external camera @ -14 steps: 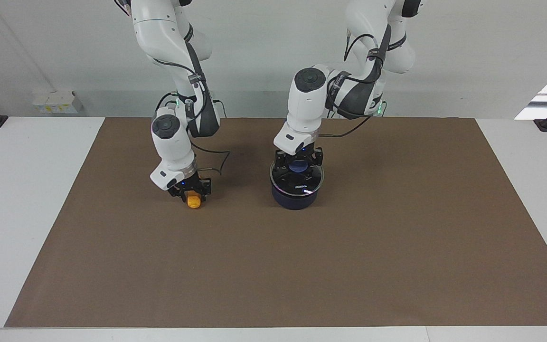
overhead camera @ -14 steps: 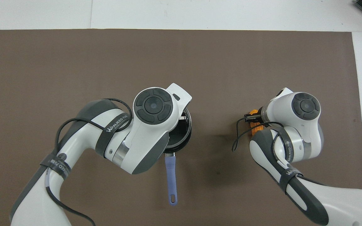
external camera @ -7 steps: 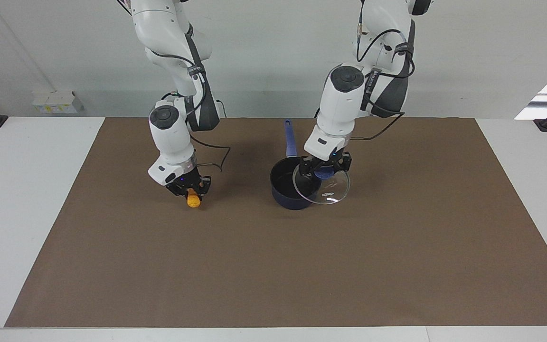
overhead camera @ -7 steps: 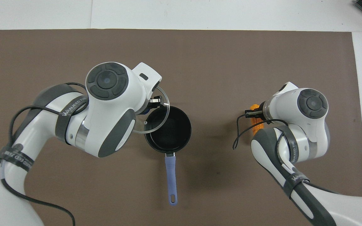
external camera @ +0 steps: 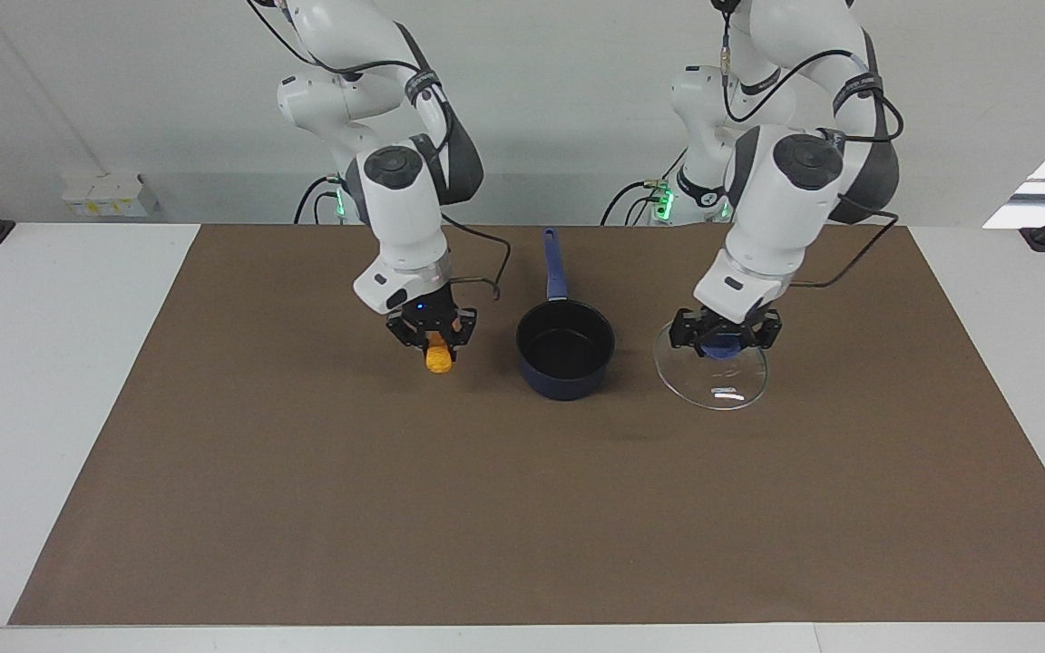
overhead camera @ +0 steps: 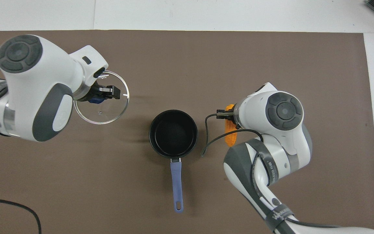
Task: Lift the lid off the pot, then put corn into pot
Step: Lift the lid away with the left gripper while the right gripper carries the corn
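One pot [external camera: 565, 361], uncovered, is set on the brown mat [external camera: 522, 508] of the desk [external camera: 33, 363], its long handle [overhead camera: 176, 185] pointed toward the robots. One lid [external camera: 711, 374] is held level by its blue knob in the closed left tool [external camera: 722, 343], over the mat toward the left arm's end. One corn [external camera: 438, 357] is clamped in the closed right tool [external camera: 432, 334], its long axis roughly level, beside the pot.

Navy pot [external camera: 565, 361] with a black inside and a paler blue handle; orange-yellow, bumpy corn [external camera: 438, 358]; clear lid [external camera: 711, 376] with a blue knob; brown mat [external camera: 522, 508] on the white desk [external camera: 42, 363].
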`<state>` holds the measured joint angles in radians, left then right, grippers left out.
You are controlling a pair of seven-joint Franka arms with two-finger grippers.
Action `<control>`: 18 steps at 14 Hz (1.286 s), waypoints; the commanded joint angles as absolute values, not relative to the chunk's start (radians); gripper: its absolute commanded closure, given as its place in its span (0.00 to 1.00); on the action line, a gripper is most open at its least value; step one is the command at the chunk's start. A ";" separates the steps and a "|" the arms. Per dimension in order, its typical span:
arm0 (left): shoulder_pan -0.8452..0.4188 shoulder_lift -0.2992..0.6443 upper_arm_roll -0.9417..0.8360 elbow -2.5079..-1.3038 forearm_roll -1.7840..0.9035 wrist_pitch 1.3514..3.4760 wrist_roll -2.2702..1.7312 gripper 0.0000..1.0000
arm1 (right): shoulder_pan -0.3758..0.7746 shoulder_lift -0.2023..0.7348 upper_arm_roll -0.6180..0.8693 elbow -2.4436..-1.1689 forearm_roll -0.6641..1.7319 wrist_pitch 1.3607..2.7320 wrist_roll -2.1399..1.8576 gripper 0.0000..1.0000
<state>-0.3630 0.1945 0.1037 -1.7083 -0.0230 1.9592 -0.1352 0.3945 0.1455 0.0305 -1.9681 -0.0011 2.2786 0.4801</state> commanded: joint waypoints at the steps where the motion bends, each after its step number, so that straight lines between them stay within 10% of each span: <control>1: -0.275 0.173 0.094 -1.721 -0.017 1.928 0.007 1.00 | 0.437 0.179 0.031 -1.887 0.015 2.244 0.552 1.00; 18: 0.074 0.029 0.094 -2.102 -0.018 2.121 0.374 1.00 | 0.597 0.377 0.066 -1.759 0.066 2.279 0.572 1.00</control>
